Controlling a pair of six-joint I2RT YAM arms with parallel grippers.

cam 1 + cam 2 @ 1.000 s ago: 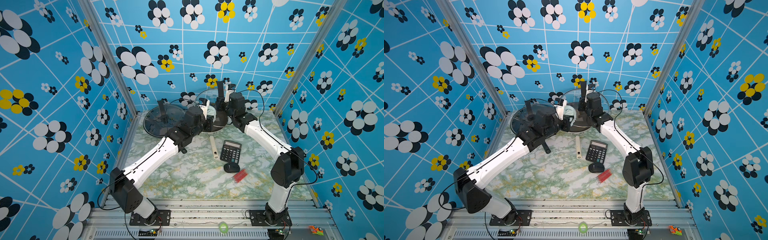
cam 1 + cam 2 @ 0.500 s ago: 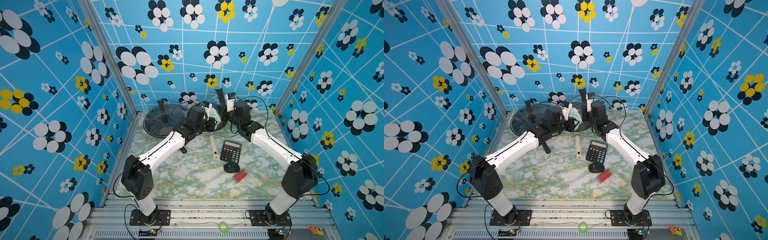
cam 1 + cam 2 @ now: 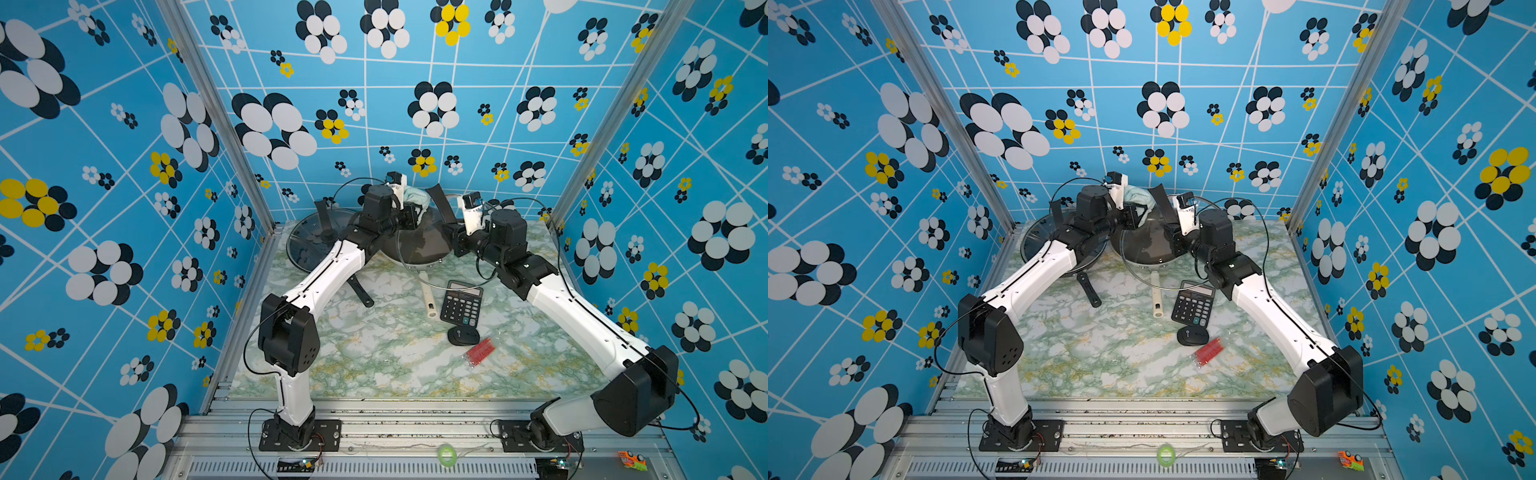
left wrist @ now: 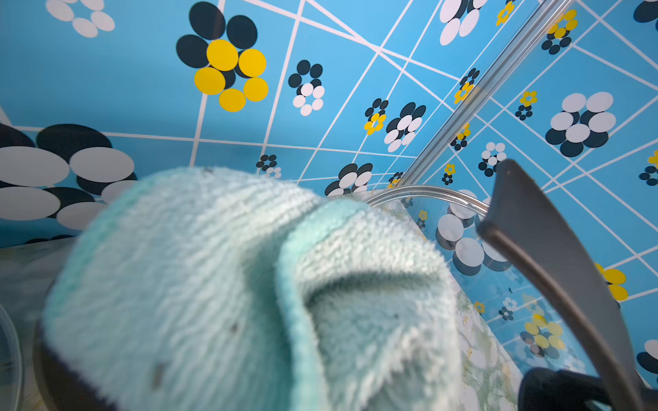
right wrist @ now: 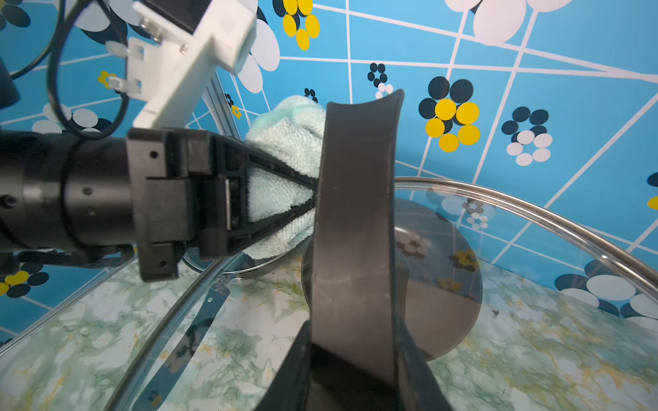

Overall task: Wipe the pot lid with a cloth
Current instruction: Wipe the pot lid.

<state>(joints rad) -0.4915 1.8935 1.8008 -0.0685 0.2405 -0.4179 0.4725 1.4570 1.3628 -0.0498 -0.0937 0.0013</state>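
- Right wrist view: the pot lid (image 5: 527, 256), clear glass with a steel rim, is held tilted on edge, and its black strap handle (image 5: 356, 213) is clamped by the right gripper (image 5: 352, 359).
- The mint-green cloth (image 5: 285, 142) is pinched in the closed left gripper (image 5: 310, 199) and is held near that handle, with a gap between them; contact with the glass cannot be told.
- In both top views a dark pan with a cream handle (image 3: 429, 297) is partly covered by the tilted lid; what it holds cannot be told.
- A second glass lid (image 3: 309, 249) is seen lying flat at the rear left, apart from the cloth.
- A calculator (image 3: 461, 305), a black oval object (image 3: 463, 336) and a red packet (image 3: 478, 351) are spread on the marbled tabletop (image 3: 374, 365).
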